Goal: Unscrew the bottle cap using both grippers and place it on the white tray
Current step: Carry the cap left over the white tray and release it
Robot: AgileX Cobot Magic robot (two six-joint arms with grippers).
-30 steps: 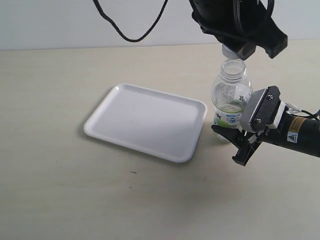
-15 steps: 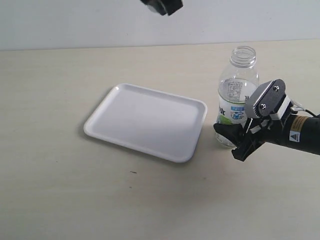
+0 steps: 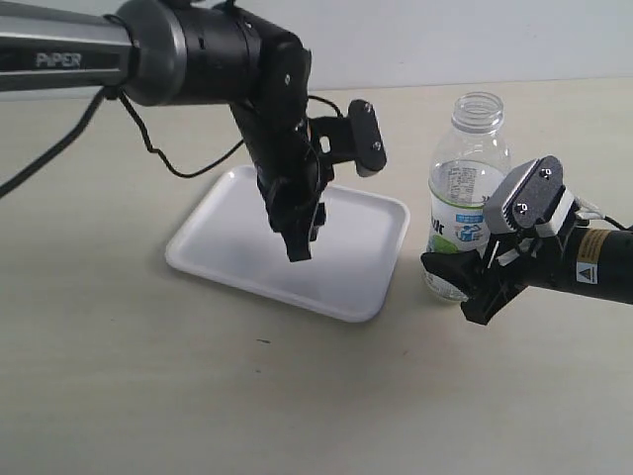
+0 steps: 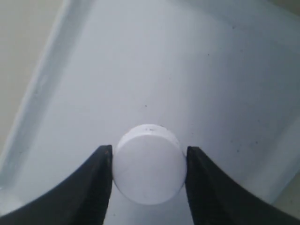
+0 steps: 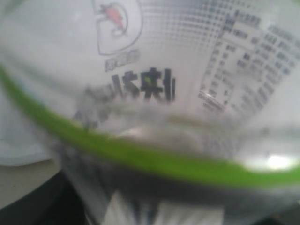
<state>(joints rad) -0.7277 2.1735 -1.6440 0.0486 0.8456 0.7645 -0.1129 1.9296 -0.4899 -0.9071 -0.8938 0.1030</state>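
Only the left wrist view reveals the small round white plastic cap (image 4: pixel 149 164), pinched between the all-black left gripper (image 4: pixel 149 157) fingers over the shallow white rectangular plastic tray (image 4: pixel 140 61). The exterior view hides it behind that steeply down-pointing tool. Near the counter's right edge, the clear plastic labelled bottle (image 3: pixel 467 188) stands upright and uncapped. The grey-blocked right gripper (image 3: pixel 463 285) reaches in low and clamps its base.

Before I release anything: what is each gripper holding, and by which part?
Left gripper holds the bottle cap by its side wall, between both fingers, over the white tray. Right gripper grips the bottle at its lower body.
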